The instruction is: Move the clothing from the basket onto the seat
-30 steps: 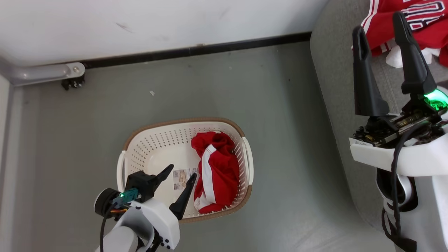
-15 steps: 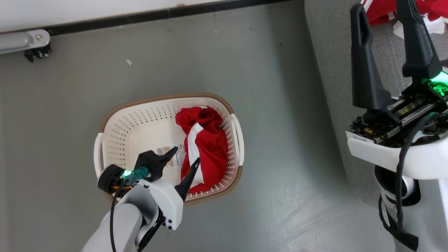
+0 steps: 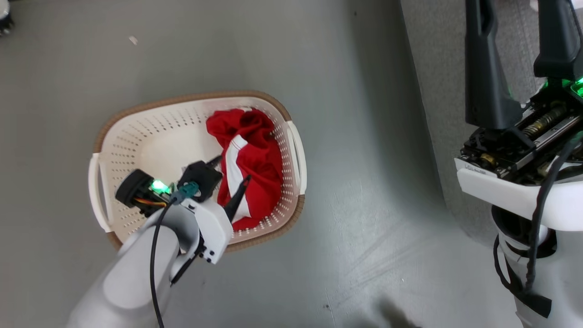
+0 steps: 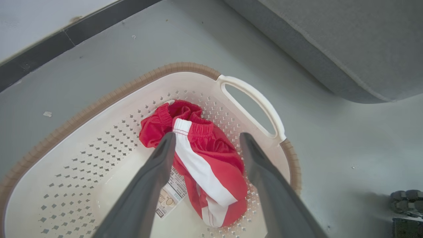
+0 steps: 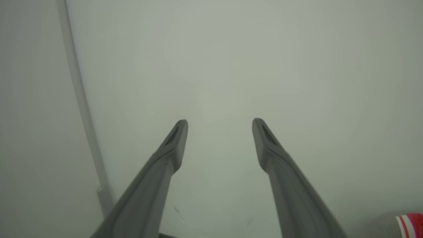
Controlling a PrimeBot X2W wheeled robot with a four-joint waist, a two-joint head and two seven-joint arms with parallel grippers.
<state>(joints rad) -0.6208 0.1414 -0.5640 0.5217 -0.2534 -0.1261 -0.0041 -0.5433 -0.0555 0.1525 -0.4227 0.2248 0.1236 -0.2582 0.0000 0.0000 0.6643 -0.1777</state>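
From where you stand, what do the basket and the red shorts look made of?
The basket looks like moulded cream plastic: smooth, faintly glossy, punched holes, brown woven-look rim. The shorts seem thin soft fabric, probably synthetic: crumpled folds, gathered elastic waistband.

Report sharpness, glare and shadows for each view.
Head view: crisp, evenly lit, with a soft shadow on the floor. Left wrist view: shorts sharp, left gripper blurred up close. Right wrist view: hazy, washed-out wall, right gripper soft-edged.

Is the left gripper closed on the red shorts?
No, the left gripper has its fingers apart over the shorts lying in the basket.
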